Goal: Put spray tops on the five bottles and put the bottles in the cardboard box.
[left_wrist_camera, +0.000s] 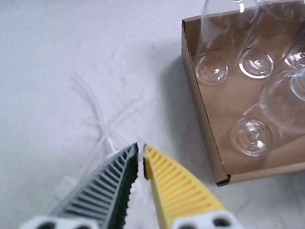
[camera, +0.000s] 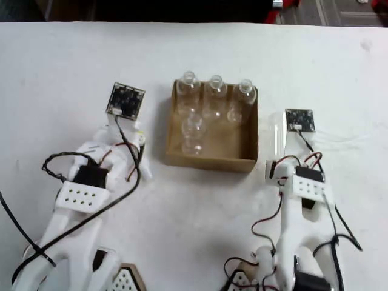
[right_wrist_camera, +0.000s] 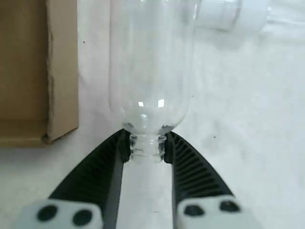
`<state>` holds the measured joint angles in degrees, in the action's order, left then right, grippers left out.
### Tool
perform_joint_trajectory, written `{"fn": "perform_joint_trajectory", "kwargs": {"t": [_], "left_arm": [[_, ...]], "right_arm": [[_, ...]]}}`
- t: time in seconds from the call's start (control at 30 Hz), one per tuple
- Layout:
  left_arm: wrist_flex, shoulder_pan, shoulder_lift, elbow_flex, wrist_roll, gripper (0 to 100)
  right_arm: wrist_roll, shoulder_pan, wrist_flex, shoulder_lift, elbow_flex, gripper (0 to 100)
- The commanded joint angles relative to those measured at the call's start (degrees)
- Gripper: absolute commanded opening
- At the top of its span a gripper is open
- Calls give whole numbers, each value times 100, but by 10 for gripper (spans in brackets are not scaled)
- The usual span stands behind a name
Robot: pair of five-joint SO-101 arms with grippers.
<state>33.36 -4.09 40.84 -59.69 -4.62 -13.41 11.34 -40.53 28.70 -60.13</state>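
Cardboard box (camera: pixel 209 162) stands on the table (camera: pixel 73 60) between the two arms, open side up. Four bottles stand upright inside it: three in a row along the far wall (camera: pixel 189 91) (camera: pixel 214 94) (camera: pixel 242 100), and one nearer the front (camera: pixel 193 133).

Right claw (right_wrist_camera: pixel 147 143) is pinching the fifth bottle (right_wrist_camera: pixel 150 71) by its neck, one black finger (right_wrist_camera: pixel 107 164) on each side. The bottle's body points away from the arm and lies outside the box, just beside its right wall; whether it rests on the table cannot be told. A white spray top (right_wrist_camera: pixel 228 14) lies on the table to the right of the bottle's body.

Left claw (left_wrist_camera: pixel 141 153) is left of the box, its grey and yellow fingers pressed nearly together at the tips. A second spray top (left_wrist_camera: pixel 66 187) lies on the table beneath it, and its clear tube (left_wrist_camera: pixel 95 112) runs out past the tips; whether the tips nip the tube cannot be told.
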Motion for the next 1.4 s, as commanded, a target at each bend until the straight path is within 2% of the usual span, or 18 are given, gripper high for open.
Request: {"fn": "perform_joint_trajectory", "kwargs": {"t": [0.0, 0.23, 0.3, 0.43, 0.53, 0.7, 0.83, 0.93, 1.17, 1.37], "left_arm": [[-132, -31, 198, 44, 79, 28], [-97, -136, 251, 132, 211, 29], [281, -224, 479, 290, 642, 58], [1459, -409, 1420, 554, 1662, 203], [1881, -585, 2334, 396, 1776, 272], [1978, -1059, 4127, -176, 1793, 275], [1978, -1420, 5464, -721, 1776, 275], [1934, -1464, 5859, -1037, 1758, 275], [1705, -1411, 5288, -1073, 1741, 275], [1240, -848, 4532, -1064, 1600, 275]], "right_arm": [[0, 48, -796, 1288, 97, 17], [-1521, -215, -3336, 3758, 1301, 17], [-2075, -462, -3996, 4022, 1732, 17], [-2831, -1209, -4857, 3899, 2145, 17], [-2831, -2018, -4954, 3829, 2136, 17], [-2681, -3662, -5086, 3820, 2092, 17], [-2224, -4444, -4840, 3820, 1837, 17], [-2171, -4602, -4734, 3864, 1811, 17], [-2224, -4629, -4892, 3881, 2303, 17], [-2224, -4637, -5235, 3881, 2963, 17]]}}
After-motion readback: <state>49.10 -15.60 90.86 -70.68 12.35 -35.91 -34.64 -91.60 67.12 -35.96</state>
